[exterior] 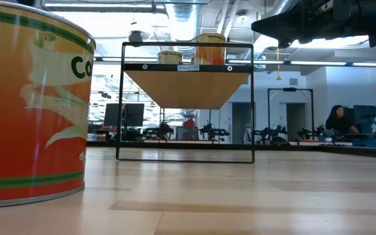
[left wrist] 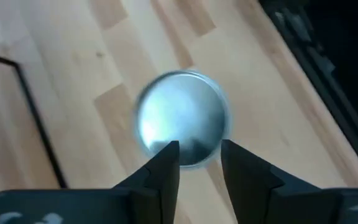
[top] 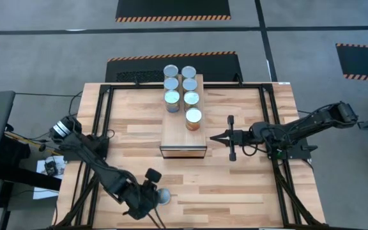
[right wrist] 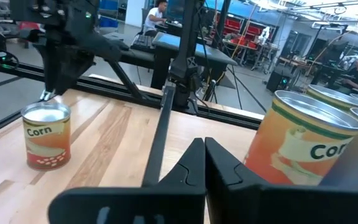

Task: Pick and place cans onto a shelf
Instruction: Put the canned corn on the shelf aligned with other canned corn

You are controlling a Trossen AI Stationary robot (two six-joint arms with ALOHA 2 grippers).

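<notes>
Seven cans [top: 183, 88] stand on the shelf [top: 183, 137], packed toward its 12 o'clock end; the nearest of them [top: 193, 118] sits alone at the row's 6 o'clock end. The eighth can [top: 163, 197] stands upright on the table [top: 235, 185] near the 6 o'clock edge, well apart from the shelf.

The left gripper [top: 151, 191] hangs just above this last can, its jaws spread a little. In the left wrist view the opening looks narrower than the round silvery top [left wrist: 182, 118], and the fingers [left wrist: 166, 165] cover only the lid's edge. The risk, as I judge it, is a descent with the jaws this narrow: the fingertips would land on the rim and tip or shove the can rather than straddle it. A grip taken off-centre could also let the smooth tin twist out during the lift.

The can is a small cylinder with an orange label reading "Corn" [right wrist: 45, 140] and a plain, bright metal lid.

The right gripper [top: 219, 137] waits at 3 o'clock just beside the shelf, jaws pressed together.
</notes>
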